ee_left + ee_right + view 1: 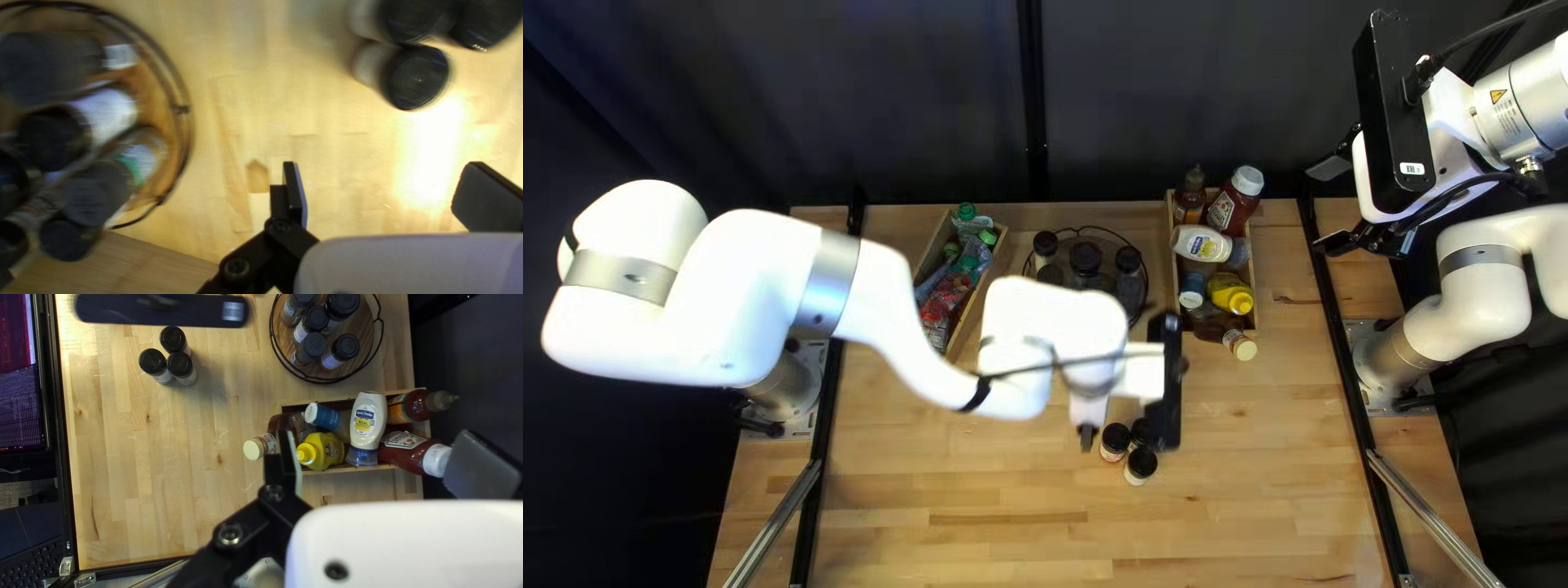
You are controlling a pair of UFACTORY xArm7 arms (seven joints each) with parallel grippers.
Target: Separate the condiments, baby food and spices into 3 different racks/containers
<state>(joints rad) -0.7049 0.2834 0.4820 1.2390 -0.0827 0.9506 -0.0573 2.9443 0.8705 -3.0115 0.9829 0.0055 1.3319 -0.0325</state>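
My left gripper is above three black-capped spice jars standing together on the table. In the left wrist view the left gripper is open and empty, with the jars ahead and the round wire-rimmed tray of spice jars beyond one finger. High at the right, my right gripper stands open. Seen from its wrist, the right gripper has nothing held; condiment bottles fill a wooden box below. Baby food pouches lie in another wooden box.
A small bottle with a pale cap leans out at the near end of the condiment box. The left arm crosses above the table, partly covering the round tray. Metal rails run along the table's sides.
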